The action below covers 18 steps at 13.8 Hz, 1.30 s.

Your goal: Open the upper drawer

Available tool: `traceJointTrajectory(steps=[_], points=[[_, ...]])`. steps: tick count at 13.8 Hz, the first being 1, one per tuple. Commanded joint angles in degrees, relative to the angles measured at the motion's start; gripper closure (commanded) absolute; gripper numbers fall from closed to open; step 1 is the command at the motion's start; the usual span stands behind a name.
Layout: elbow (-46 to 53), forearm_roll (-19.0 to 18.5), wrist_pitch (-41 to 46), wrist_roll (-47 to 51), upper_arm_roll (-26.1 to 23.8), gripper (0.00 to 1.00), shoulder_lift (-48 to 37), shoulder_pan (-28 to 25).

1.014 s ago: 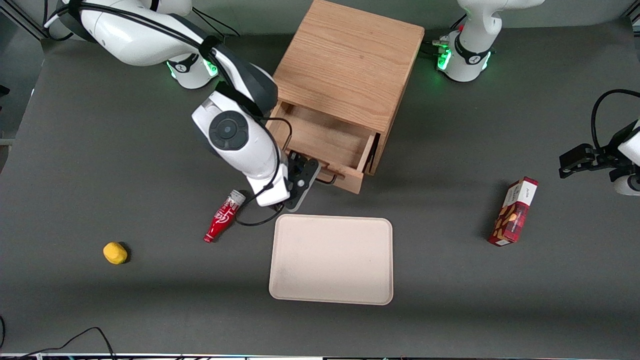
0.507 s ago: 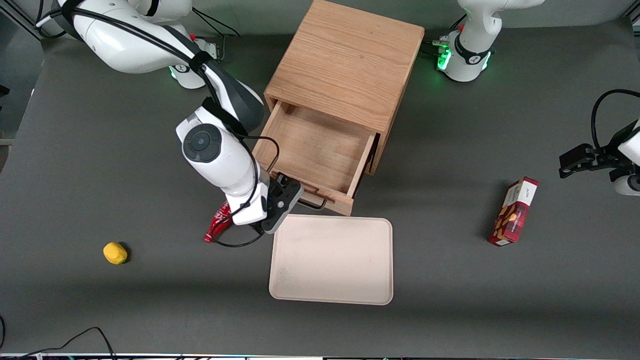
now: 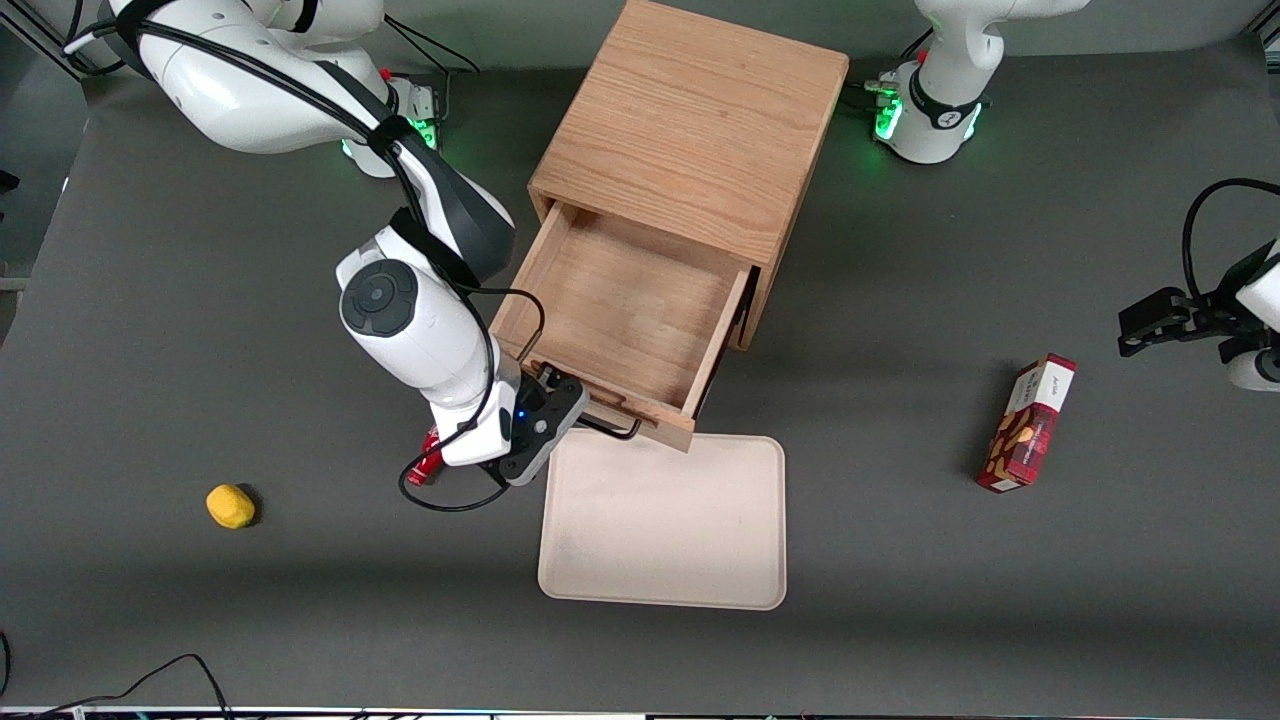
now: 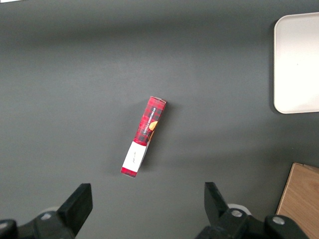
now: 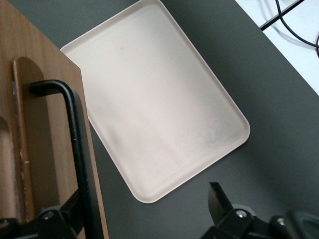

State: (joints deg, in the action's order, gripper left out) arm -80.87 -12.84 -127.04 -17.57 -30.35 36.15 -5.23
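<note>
The wooden cabinet point(image 3: 690, 130) stands at the middle of the table. Its upper drawer point(image 3: 620, 300) is pulled far out toward the front camera and is empty inside. The drawer front point(image 5: 45, 149) carries a black bar handle point(image 3: 612, 428) that also shows in the right wrist view point(image 5: 77, 144). My right gripper point(image 3: 572, 405) is at the handle, at the working arm's end of the drawer front. In the right wrist view the gripper point(image 5: 147, 201) is open, with its jaws wide apart. One finger point(image 5: 70, 214) lies against the handle and the other finger point(image 5: 219, 199) is over bare table.
A beige tray point(image 3: 665, 520) lies just in front of the drawer, its edge under the drawer front; it also shows in the right wrist view point(image 5: 154, 99). A red bottle point(image 3: 428, 462) is mostly hidden under my wrist. A yellow object point(image 3: 230, 505) lies toward the working arm's end. A red box point(image 3: 1030, 425) lies toward the parked arm's end.
The drawer has slid farther out toward the front camera, and my gripper has moved with its handle. The drawer front now overlaps the tray's edge. My wrist now covers most of the red bottle.
</note>
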Motion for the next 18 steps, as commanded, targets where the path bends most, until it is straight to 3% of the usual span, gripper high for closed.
traceJointTrajectory(steps=[1, 5, 7, 12, 15, 18], points=[[1.77, -1.40, -4.00, 0.43, 2.66, 0.00, 1.11, -0.31], [1.86, 7.11, -3.48, 0.35, 2.67, 0.00, 0.32, 0.22], [2.03, 13.86, -2.34, 0.35, 2.58, 0.00, 0.15, 0.13], [7.56, 23.11, 9.51, 0.17, 2.84, 0.00, 0.15, 0.22], [7.48, 24.54, 12.52, 1.05, 4.07, 0.00, -5.54, 3.63], [3.89, 23.74, 19.26, 1.14, 15.01, 0.00, -15.56, 5.67]])
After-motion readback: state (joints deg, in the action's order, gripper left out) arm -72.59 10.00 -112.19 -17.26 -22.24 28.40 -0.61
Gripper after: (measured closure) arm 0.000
